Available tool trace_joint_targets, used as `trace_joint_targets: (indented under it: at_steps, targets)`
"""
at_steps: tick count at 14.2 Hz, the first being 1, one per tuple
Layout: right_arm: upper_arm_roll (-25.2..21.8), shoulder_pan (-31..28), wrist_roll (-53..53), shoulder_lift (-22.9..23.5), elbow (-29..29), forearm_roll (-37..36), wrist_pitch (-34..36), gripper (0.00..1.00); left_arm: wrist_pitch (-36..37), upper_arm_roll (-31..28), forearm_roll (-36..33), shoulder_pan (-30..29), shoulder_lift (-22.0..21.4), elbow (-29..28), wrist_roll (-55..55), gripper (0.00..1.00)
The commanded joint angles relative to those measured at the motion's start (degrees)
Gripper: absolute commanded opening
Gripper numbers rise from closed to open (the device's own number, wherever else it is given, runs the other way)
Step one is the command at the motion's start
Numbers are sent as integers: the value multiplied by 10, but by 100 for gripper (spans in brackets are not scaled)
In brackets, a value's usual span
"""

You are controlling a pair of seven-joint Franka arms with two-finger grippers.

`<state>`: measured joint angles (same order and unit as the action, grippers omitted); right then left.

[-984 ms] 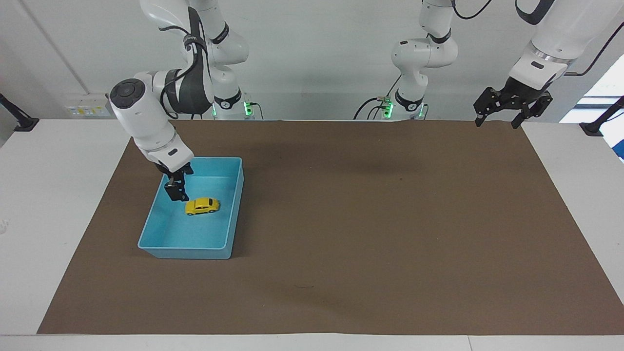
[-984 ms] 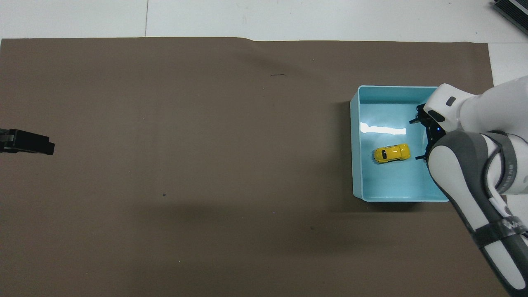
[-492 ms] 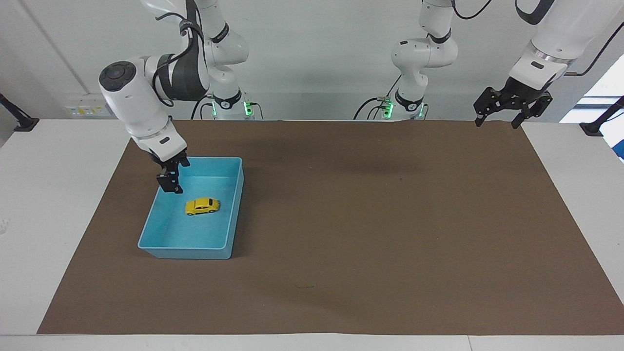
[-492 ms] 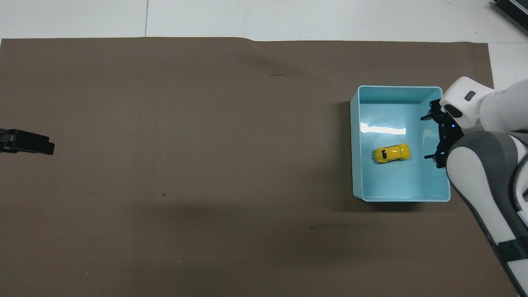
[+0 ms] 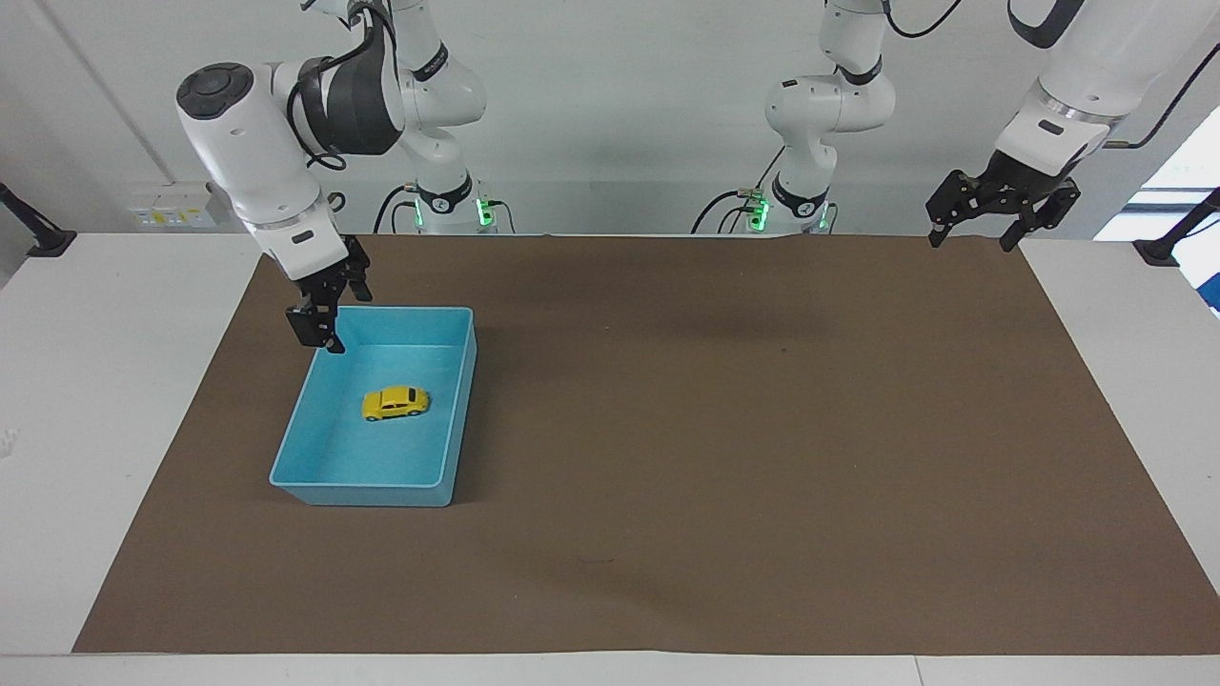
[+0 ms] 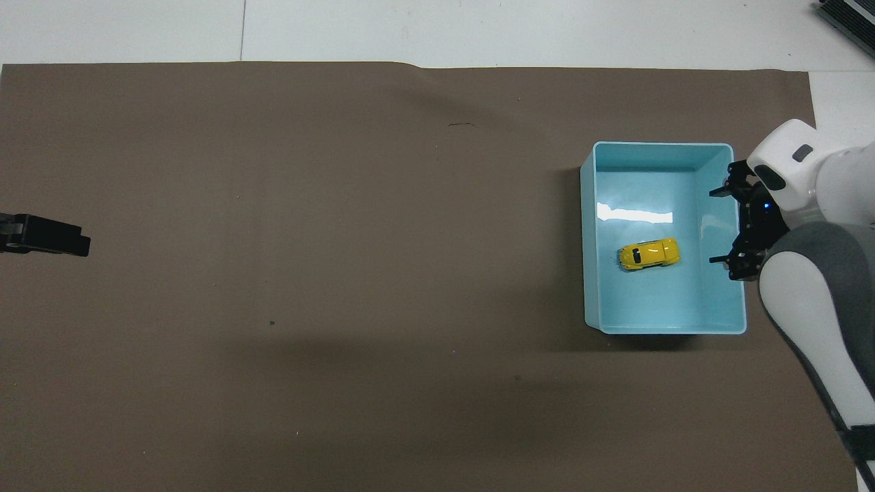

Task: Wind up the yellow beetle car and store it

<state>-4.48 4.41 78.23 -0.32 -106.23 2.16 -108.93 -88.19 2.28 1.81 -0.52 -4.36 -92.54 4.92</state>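
We see the yellow beetle car lying on its wheels on the floor of the blue bin, about midway along it and touching none of its walls. The bin sits on the brown mat that covers the table, toward the right arm's end. We find the right pincer raised over the bin, with its fingers spread and nothing between them; it is clear of the car. The left pincer waits in the air over the mat's edge at the left arm's end of the table, well apart from the bin, its fingers also spread and holding nothing.
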Motion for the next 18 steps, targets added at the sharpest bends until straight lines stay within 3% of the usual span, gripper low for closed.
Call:
trace_joint_targets:
  at_steps: [1,6,9,18]
  targets:
    - [1,-4,-72,0,26,14,41,100,-4,4,6,-9,-9,-6,6,100]
    - [-1,-4,-166,-4,35,14,75,100,-4,4,6,-9,-9,-6,6,100]
    - [-1,-4,-218,-8,76,13,112,100,-4,4,6,-9,-9,-6,6,100]
    - [11,-6,-560,-7,148,14,194,100,-4,4,6,-9,-9,-6,6,100]
